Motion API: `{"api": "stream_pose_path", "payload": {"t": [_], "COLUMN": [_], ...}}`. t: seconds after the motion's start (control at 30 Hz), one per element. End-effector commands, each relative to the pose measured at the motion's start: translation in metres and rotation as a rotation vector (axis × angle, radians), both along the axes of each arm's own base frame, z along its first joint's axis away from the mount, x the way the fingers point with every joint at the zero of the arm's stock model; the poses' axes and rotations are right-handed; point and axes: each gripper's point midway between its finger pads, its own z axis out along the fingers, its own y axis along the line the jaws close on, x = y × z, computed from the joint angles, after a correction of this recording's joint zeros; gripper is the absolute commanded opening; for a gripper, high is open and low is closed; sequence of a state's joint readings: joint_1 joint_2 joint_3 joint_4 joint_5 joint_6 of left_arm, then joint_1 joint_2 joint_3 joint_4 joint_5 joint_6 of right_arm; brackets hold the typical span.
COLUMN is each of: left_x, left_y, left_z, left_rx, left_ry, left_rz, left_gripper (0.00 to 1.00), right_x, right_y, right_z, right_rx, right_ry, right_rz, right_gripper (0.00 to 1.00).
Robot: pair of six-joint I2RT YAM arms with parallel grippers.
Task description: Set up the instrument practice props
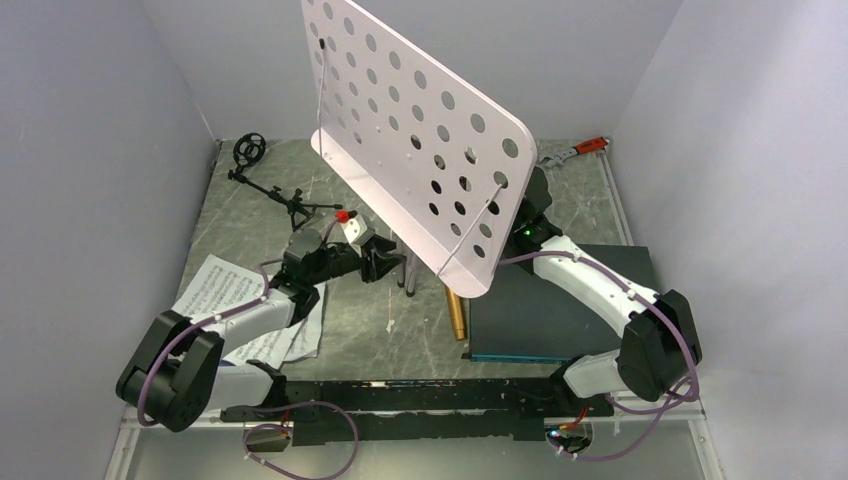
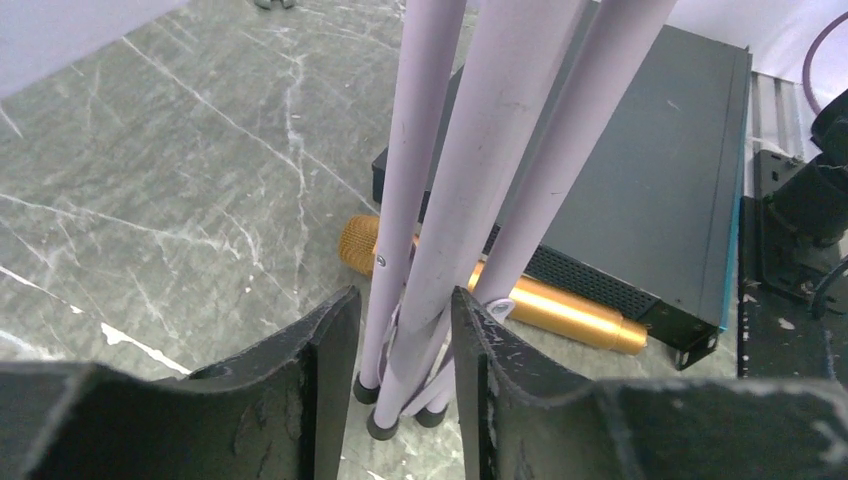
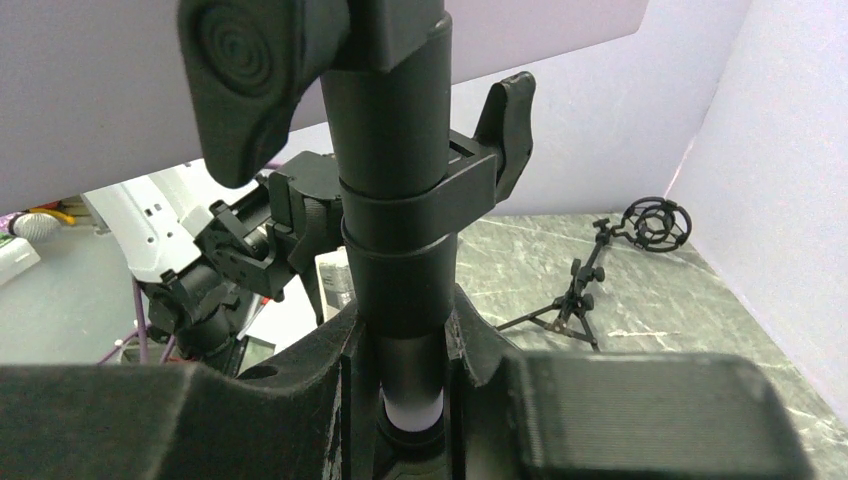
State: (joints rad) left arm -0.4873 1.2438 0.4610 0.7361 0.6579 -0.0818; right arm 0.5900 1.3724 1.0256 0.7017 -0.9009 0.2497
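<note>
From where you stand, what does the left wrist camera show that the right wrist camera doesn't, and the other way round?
Only the left wrist view shows the gold microphone lying on the table alongside the dark board, behind the music stand's folded pale legs. Only the right wrist view shows the stand's black clamp collar, the small black mic stand farther back, and the left arm. Both show part of the music stand between that arm's own jaws, and both show the grey marbled table.
</note>
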Motion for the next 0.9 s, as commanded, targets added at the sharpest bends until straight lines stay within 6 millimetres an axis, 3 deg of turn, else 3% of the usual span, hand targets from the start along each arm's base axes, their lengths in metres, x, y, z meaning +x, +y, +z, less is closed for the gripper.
{"api": "stream_pose_path", "payload": {"t": [0.0,0.1,0.27,0.6,0.87], "left_x": [0.010,0.012,0.013,0.015,0.025], "left_y": [-0.008,-0.010,-0.015,0.003,0.026], "left_z": [0.028,0.030,0.029,0.022,0.018], "left_rx": [-0.029,-0.038,-0.022,0.056,0.126], "left_ry": [-0.138,-0.152,-0.155,-0.161,-0.166], "left_rz": [-0.021,-0.026,-0.055,0.062,0.256], "left_gripper": [0.42,0.33,0.04,0.03,0.03], "right_x": [-0.020,-0.021,-0.021,-0.019,-0.024], "right_y": [-0.001,-0.002,-0.002,-0.005,-0.010], "right_z": [0.021,0.022,0.023,0.031,0.065], "right_rx": [0.013,0.010,0.007,0.029,0.094], "right_ry": [0.003,-0.001,-0.004,-0.003,-0.049], "right_rz": [0.066,0.067,0.066,0.032,0.021], "right_gripper": [0.00,0.00,0.00,0.00,0.00]}}
